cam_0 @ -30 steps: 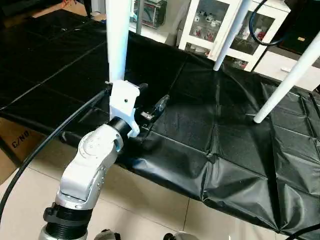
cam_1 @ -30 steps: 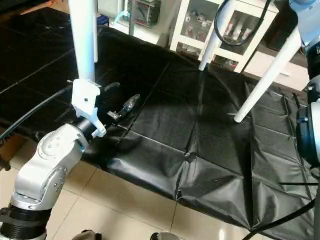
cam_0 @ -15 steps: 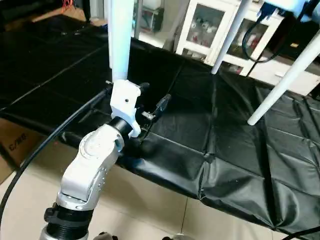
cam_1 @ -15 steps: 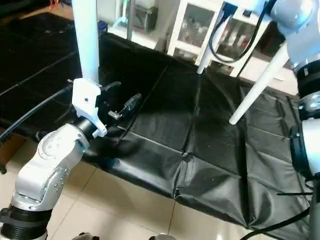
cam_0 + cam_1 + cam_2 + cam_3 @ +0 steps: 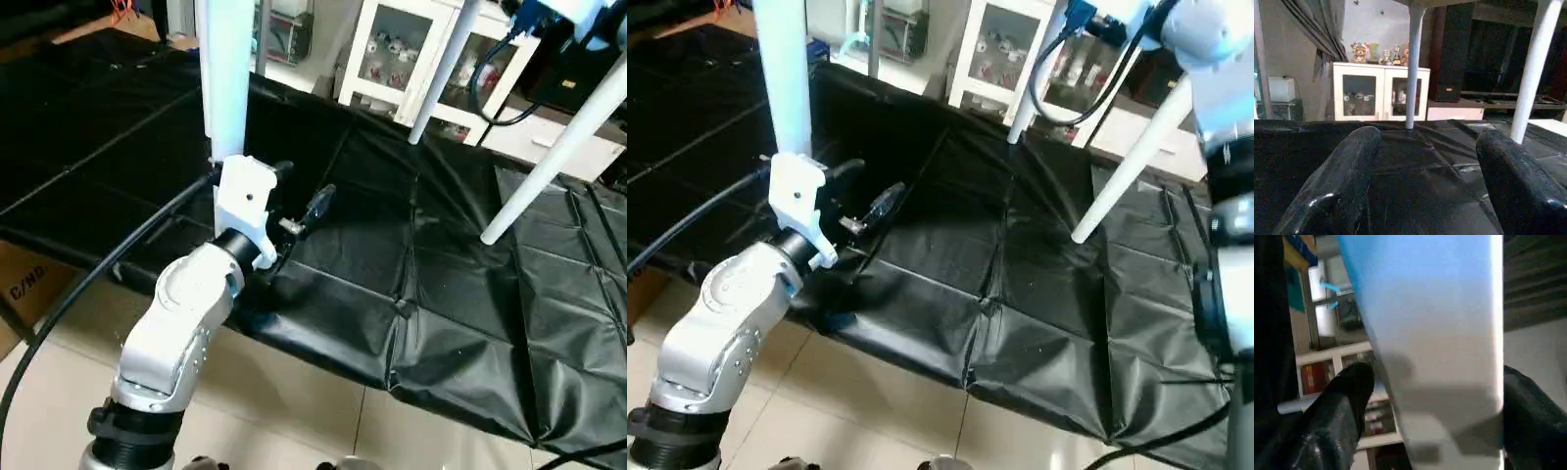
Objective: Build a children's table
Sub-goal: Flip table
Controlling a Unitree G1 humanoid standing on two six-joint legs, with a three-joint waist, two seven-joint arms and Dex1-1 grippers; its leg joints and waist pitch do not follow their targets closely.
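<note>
A white table leg (image 5: 1435, 333) is seen running lengthwise between the widely parted right gripper (image 5: 1430, 421) fingers, while the left gripper (image 5: 1422, 186), at ten o'clock, is spread and empty.

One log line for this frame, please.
left gripper: open, empty | right gripper: at a table leg | table legs: standing on black sheet

A creased black sheet (image 5: 392, 245) covers the work surface; at 12 o'clock stands a white cabinet (image 5: 392, 49), figurines (image 5: 1378, 53) on top
</note>
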